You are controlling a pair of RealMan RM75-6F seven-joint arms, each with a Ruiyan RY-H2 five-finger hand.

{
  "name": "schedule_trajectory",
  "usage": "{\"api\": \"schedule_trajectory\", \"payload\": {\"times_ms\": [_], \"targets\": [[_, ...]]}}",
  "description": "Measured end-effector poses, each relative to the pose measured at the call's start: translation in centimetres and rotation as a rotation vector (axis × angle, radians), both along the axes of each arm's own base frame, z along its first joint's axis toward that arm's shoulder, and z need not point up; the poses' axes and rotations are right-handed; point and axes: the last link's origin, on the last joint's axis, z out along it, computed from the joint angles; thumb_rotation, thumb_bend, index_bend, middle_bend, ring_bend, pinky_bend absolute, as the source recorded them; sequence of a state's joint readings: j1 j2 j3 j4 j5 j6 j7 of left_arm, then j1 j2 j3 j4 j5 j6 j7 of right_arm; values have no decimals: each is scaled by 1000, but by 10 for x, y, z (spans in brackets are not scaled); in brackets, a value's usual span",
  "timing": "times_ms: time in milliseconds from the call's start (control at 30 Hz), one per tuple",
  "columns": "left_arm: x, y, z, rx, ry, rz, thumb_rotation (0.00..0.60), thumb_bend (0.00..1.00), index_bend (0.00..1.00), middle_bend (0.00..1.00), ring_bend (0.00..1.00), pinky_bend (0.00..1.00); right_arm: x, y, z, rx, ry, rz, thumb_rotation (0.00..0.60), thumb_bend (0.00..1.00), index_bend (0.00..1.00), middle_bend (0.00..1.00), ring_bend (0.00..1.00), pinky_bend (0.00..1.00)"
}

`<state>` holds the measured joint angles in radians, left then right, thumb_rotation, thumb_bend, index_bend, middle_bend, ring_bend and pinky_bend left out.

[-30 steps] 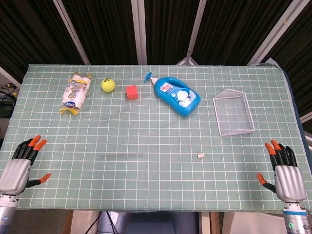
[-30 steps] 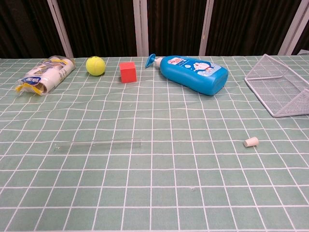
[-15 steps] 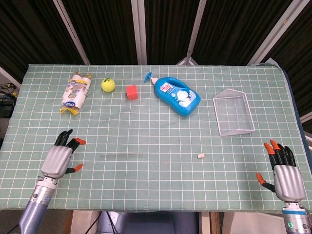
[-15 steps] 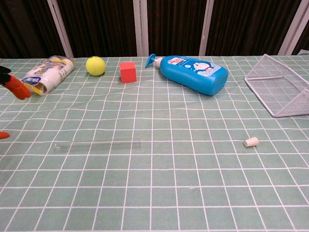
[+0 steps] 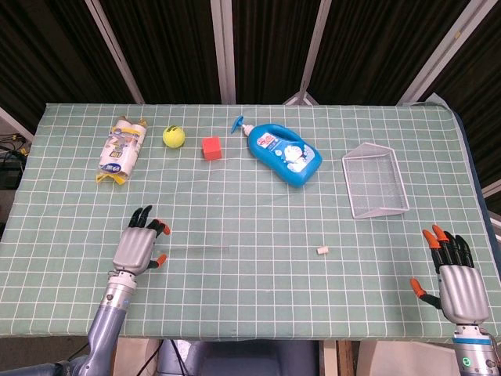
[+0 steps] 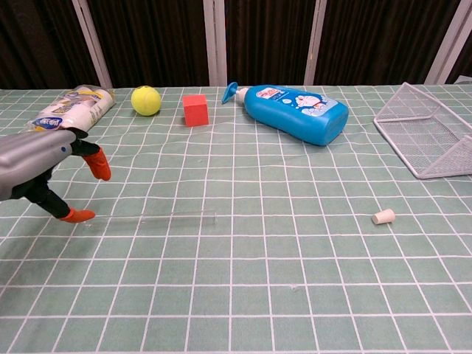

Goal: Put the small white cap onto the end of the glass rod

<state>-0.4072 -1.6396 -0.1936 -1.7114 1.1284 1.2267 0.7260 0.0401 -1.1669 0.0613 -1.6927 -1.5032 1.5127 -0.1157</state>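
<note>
The left robot hand [image 5: 138, 249] hangs over the desk [image 5: 250, 305] near its front-left corner, fingers apart and holding nothing, its orange fingertips [image 6: 98, 167] just beside the left end of the rod [image 5: 196, 250]; whether they touch it cannot be told. The rod, clear glass and faint against the green grid cloth, lies flat and runs left to right, roughly parallel to the front edge, in the front-left part of the desk. The right robot hand [image 5: 455, 276] shows only in the head view, at the front-right corner, palm down with fingers spread and empty, well apart from everything else. The cap [image 5: 321, 251], small and white, lies on its side on the cloth right of the rod, between the rod's right end and the right robot hand, and touches neither. Toward the right edge sits a wire basket [image 5: 376, 182], tipped so its open side faces up and inward. Along the back edge, from right to left, lie a blue bottle [image 5: 283, 154] on its side with its pump nozzle toward the back, a red cube [image 5: 210, 147], a yellow ball [image 5: 174, 137], and near the back-left corner a packet [image 5: 122, 149] in clear wrap with yellow ends.
</note>
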Motion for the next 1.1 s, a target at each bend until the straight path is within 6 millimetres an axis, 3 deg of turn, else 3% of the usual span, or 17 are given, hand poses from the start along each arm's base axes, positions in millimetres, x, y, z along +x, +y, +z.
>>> {"api": "schedule_trajectory", "payload": {"times_ms": [533,1100], "targets": [[27,6,-42,-34,44,15,600,359,438,404,23,0,0,0,1,5,-13,0,600,294,0,0,0,0],[31,5,-58,-52,63,40,600,383,476,404,23,0,0,0,1,5,-21,1,600,294,0,0,0,0]]}}
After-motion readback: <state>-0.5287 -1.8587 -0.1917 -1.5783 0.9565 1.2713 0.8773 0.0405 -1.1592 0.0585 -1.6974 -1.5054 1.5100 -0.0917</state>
